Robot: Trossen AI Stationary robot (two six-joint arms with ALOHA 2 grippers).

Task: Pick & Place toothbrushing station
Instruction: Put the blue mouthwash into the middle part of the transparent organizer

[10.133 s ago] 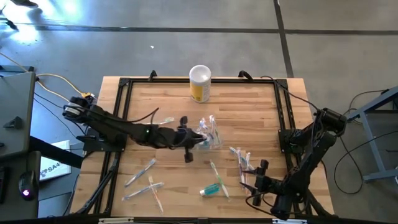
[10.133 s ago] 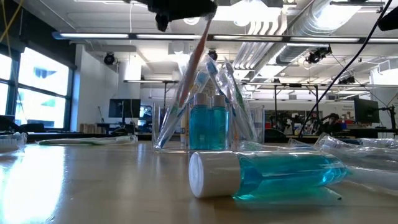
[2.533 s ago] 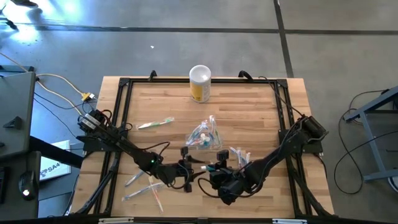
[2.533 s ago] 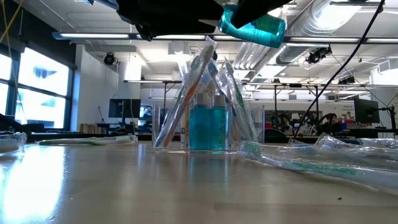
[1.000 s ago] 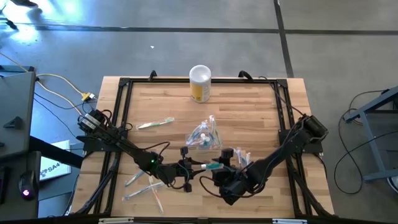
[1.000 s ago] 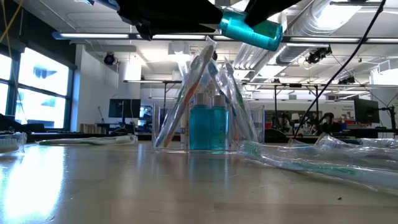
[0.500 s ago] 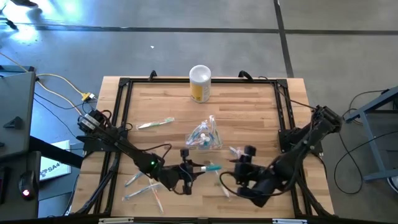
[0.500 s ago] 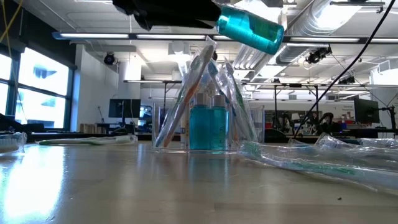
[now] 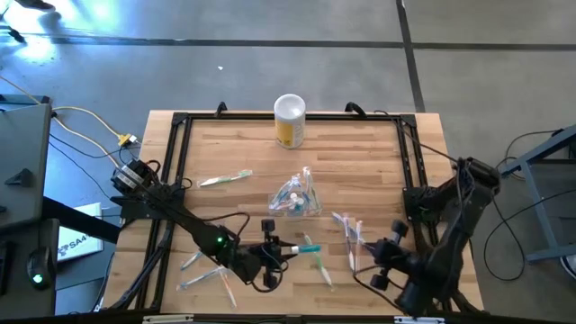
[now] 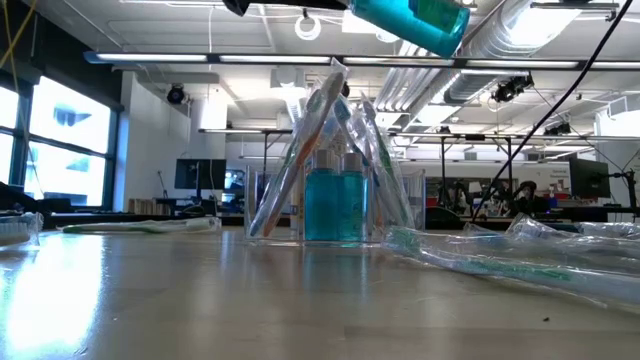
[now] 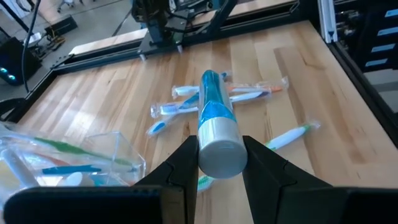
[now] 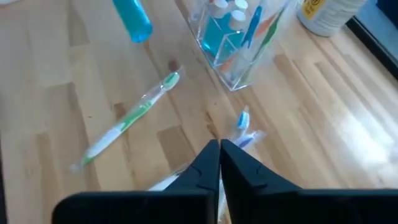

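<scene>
Left arm: reaching in from the worktop's (image 9: 360, 144) left edge toward its near middle, carrying the load.
Left gripper (image 9: 273, 253): its fingers (image 11: 184, 163) are clamped on the white-capped end of a teal tube (image 9: 306, 247), holding it lifted off the wood.
Loose toothbrushes (image 9: 209, 267): lying wrapped on the near-left of the worktop, just beside the left arm; one more is lying further back on the left.
Tube's long axis: running roughly level out from the left gripper toward the right, its blue end pointing away from the fingers, as the left wrist view shows.
Key relation: the clear holder (image 9: 296, 195) is sitting near the worktop's middle, further from the front edge than the held tube and roughly straight behind it; the left gripper is clearly the nearer one.
Judgement: the tube probably needs tipping upright and carrying back over the holder before it can drop in.
Holder's look: clear, square-walled plastic, already standing with toothbrushes leaning out in a fan and blue tubes upright inside; in the low view it (image 10: 334, 190) is sitting below the raised tube (image 10: 410, 20).
Yellow canister (image 9: 290, 121): standing at the far edge, well apart.
Right gripper (image 9: 385, 265): sitting at the near right, fingers pressed together on nothing, more wrapped toothbrushes lying just beside it.
</scene>
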